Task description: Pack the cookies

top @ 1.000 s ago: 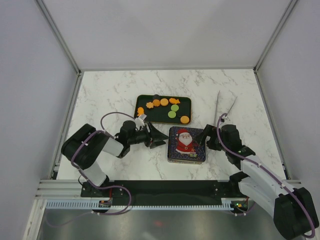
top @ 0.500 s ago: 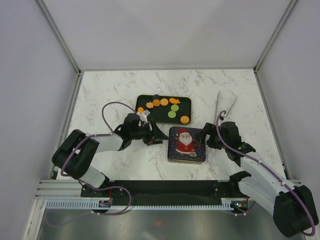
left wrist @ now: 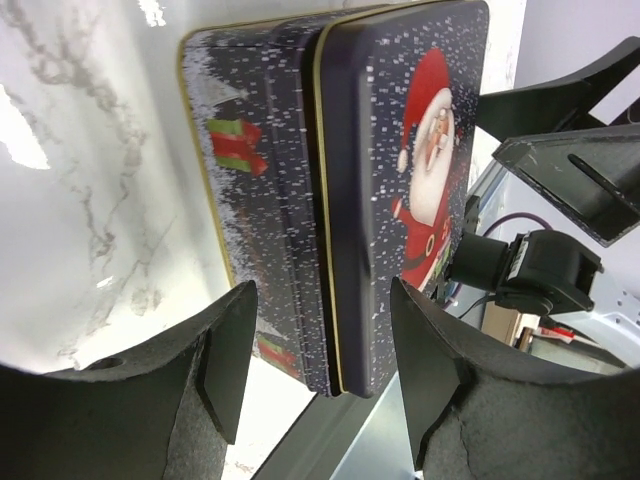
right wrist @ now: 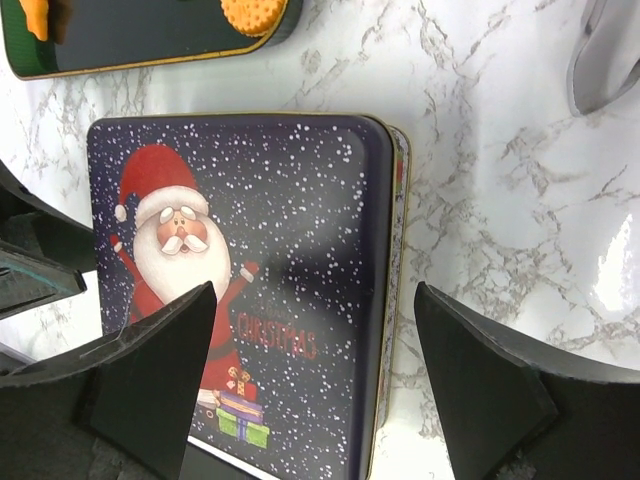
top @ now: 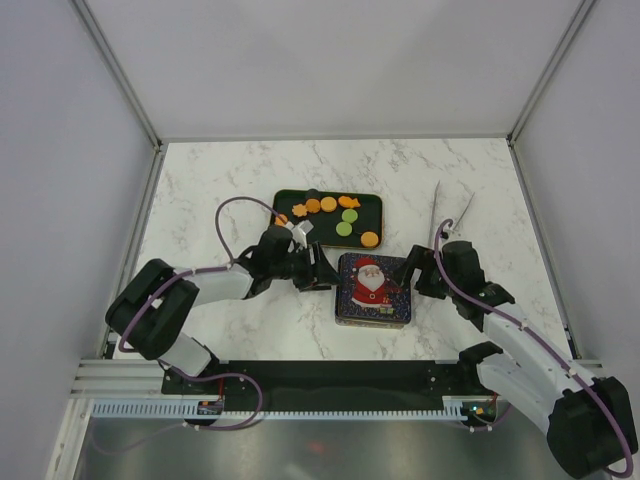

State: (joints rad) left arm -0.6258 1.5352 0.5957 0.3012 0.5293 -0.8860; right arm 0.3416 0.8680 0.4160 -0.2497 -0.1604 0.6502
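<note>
Top external view: a marble table (top: 220,190) is holding a dark green tray (top: 327,234) near its middle. The cookies (top: 328,204) are lying on that tray: orange rounds, two green rounds and a few orange shapes. Just in front of the tray, a closed tin with a Santa picture (top: 373,290) is sitting flat. The left gripper (top: 322,275) is reaching to the tin's left edge and the right gripper (top: 412,272) to its right edge. Metal tongs (top: 435,212) are lying to the right of the tray.

Left wrist view: this view is showing the tin's side wall and the seam where the lid is meeting the base, which the overhead view is hiding. The two black fingers (left wrist: 225,360) are standing spread apart, with the tin's near edge between them. No cookies are appearing here.

Right wrist view: the black fingers (right wrist: 150,380) are also standing wide apart, framing the Santa lid from above. One orange round cookie is showing on the tray's corner at the top edge.
</note>
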